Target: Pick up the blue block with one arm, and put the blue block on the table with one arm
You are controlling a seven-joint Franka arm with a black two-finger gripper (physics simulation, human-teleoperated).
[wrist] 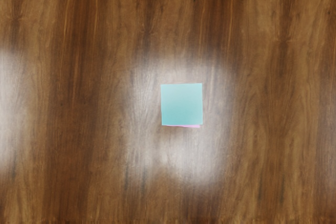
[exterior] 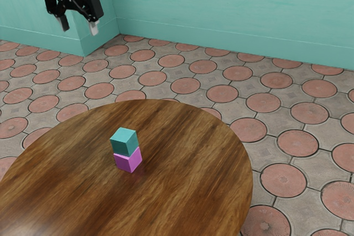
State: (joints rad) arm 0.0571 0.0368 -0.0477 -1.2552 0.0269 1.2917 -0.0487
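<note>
My gripper (exterior: pixel 78 28) hangs high at the exterior view's upper left, well above the table, its two fingers spread apart with nothing between them. The blue block (exterior: pixel 125 141), teal in colour, rests on top of a pink block (exterior: pixel 128 160), which stands on the round wooden table (exterior: pixel 188 175). Seen from above in the wrist view, the blue block (wrist: pixel 181 104) covers nearly all of the pink block (wrist: pixel 190 126), whose thin edge peeks out along one side.
The table's curved edge (exterior: pixel 250 164) runs round toward the exterior view's right. Beyond it lie a tiled floor (exterior: pixel 221 93) and teal walls (exterior: pixel 232 9) at the back.
</note>
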